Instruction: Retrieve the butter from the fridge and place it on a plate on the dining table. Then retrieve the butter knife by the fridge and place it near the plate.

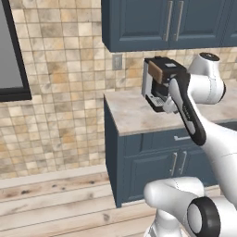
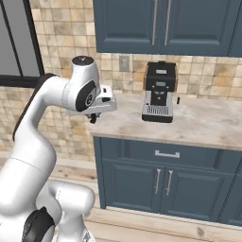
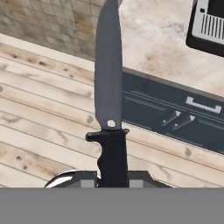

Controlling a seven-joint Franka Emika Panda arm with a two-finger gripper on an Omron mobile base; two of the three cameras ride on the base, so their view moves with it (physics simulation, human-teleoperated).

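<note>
The butter knife [image 3: 108,83] has a long grey blade and a black handle, and it points away from the hand over the wooden floor and the counter's edge. My gripper [image 3: 113,177] is shut on its handle. In the right base view the gripper [image 2: 94,116] hangs at the left end of the wall counter, at about counter height. In the left base view my forearm covers most of the hand. The butter, the plate, the fridge and the dining table are out of view.
A black coffee machine [image 2: 159,92] stands on the beige wall counter [image 2: 208,125], over dark blue base cabinets [image 2: 160,184] and under upper cabinets [image 2: 160,23]. A dark-framed window [image 1: 9,51] is on the tiled wall at left. Wooden floor [image 1: 51,208] lies open to the left of the counter.
</note>
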